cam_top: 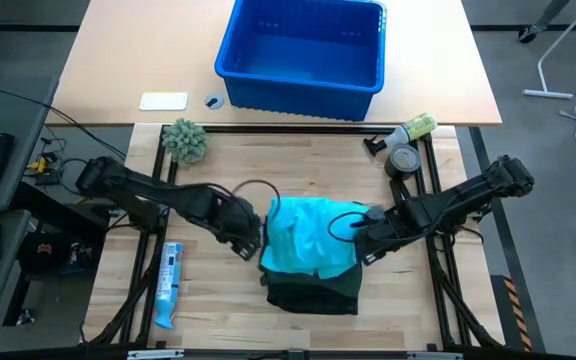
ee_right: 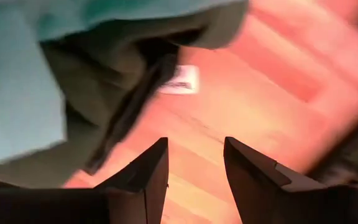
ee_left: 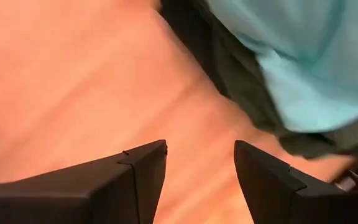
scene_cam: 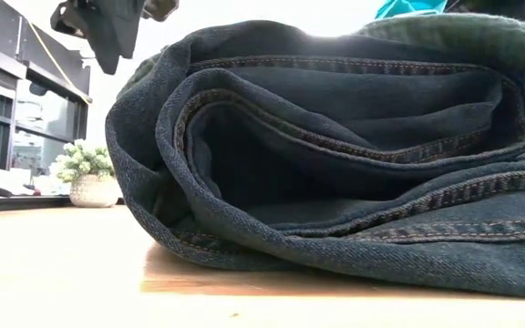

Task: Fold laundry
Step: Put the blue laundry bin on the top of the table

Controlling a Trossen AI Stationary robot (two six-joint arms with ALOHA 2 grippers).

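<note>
Both arms reach in low over the tabletop [cam_top: 218, 320] toward the middle. The left gripper [cam_top: 248, 236] sits just left of the clothes, its jaws apart and holding nothing. The right gripper [cam_top: 365, 238] sits just right of them, jaws apart and empty too. The turquoise shirt [cam_top: 308, 240] lies on the dark green cloth [cam_top: 313, 292] between them. The blue bin [cam_top: 303, 48] stands well behind

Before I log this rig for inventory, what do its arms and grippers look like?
Two dark, near-black jointed arms. The left gripper and right gripper each end in two flat, wedge-shaped dark fingers. A thin black cable loops near the right wrist. No markings show.
</note>
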